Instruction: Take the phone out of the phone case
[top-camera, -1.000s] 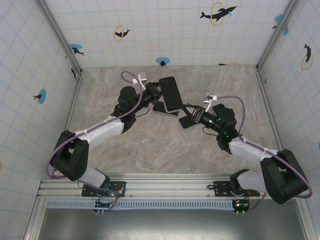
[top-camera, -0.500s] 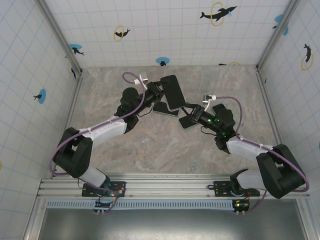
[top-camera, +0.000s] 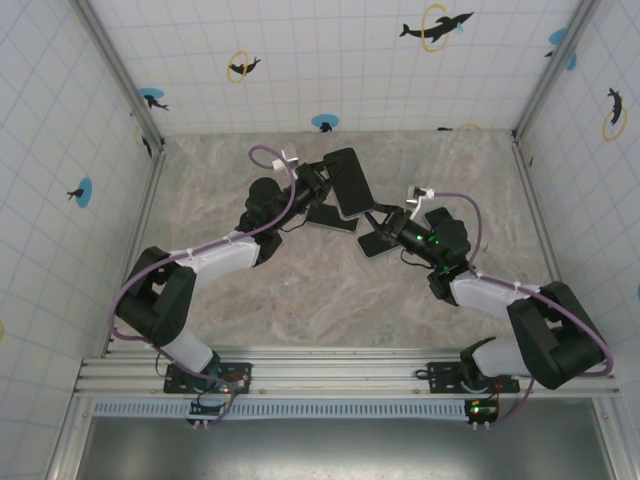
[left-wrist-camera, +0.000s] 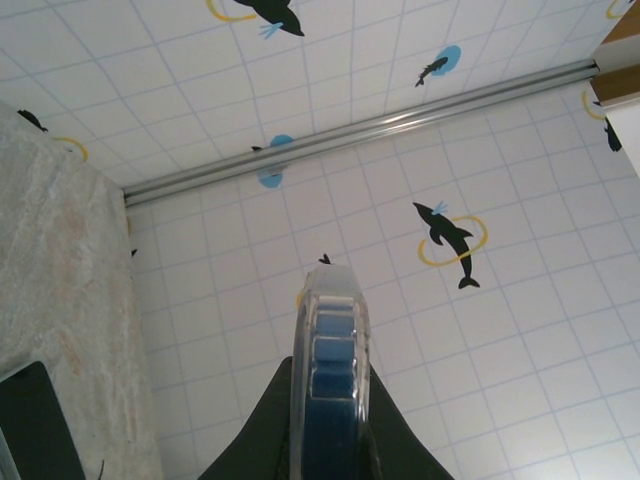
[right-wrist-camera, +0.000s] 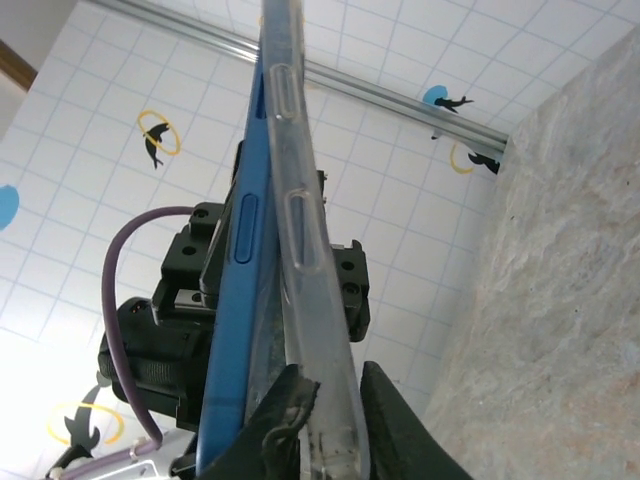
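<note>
left claw (left-wrist-camera: 332, 425) clamped on phone (top-camera: 347, 183) | right claw (right-wrist-camera: 330, 400) clamped on case (right-wrist-camera: 300, 235) | phone shifted slightly right

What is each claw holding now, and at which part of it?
The left claw clamps the blue phone across its thickness. The right claw pinches the clear case by its side rim.

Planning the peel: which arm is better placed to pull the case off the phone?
Right: the right gripper pinches the clear case edge, parted from the blue phone, which the left gripper clamps.
</note>
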